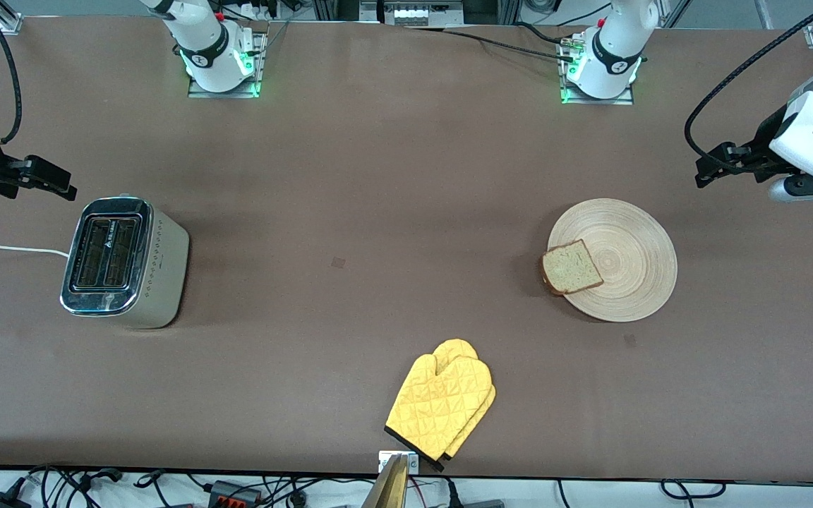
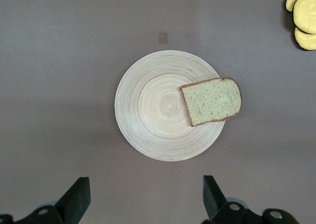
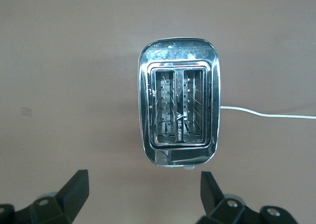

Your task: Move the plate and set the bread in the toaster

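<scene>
The pale wooden plate (image 1: 636, 261) (image 2: 148, 110) lies toward the left arm's end of the table. The bread (image 1: 572, 267) (image 2: 212, 101) rests on its rim, overhanging on the side toward the toaster. The toaster (image 1: 121, 261) (image 3: 178, 108) stands toward the right arm's end, both slots empty. My left gripper (image 1: 720, 166) (image 2: 146, 197) hangs open over bare table beside the plate, holding nothing. My right gripper (image 1: 39, 180) (image 3: 144, 194) hangs open over the table just by the toaster, also holding nothing.
A pair of yellow oven mitts (image 1: 443, 406) (image 2: 303, 16) lies near the table edge closest to the front camera, midway between plate and toaster. The toaster's white cord (image 1: 4, 248) (image 3: 266, 114) runs off toward the right arm's end.
</scene>
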Available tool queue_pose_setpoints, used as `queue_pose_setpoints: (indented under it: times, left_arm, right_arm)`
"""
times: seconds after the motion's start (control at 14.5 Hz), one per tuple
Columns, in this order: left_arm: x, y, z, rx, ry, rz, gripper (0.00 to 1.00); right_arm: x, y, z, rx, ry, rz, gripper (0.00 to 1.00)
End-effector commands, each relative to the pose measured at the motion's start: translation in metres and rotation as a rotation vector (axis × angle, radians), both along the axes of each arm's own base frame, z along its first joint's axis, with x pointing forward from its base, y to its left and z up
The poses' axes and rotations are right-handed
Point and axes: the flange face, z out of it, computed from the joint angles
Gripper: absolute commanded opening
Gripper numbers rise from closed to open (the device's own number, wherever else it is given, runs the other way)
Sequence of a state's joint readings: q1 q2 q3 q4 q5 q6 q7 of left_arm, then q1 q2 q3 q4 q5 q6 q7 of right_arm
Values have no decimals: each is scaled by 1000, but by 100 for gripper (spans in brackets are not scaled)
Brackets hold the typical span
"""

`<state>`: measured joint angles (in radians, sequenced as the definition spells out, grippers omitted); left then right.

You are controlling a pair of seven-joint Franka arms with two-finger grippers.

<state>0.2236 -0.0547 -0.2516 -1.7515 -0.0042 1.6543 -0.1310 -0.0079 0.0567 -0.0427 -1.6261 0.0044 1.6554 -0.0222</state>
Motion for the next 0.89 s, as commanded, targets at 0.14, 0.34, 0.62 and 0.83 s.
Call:
queue_pose_setpoints:
  times: [0.14,0.34,0.62,0.83]
  left_arm:
    - [-1,1,0,-10,5,9,100]
    - [-1,1,0,-10,5,7,100]
    - [0,1,-1,-12,5,9,100]
    - [6,18,-2,-48,5,39,100]
  right_arm:
    - [-5,2,8,0,-1,19,100]
    - [-5,1,8,0,-1,18,100]
    - [-4,1,6,0,2,18,100]
    - [-2,1,6,2,-8,8,100]
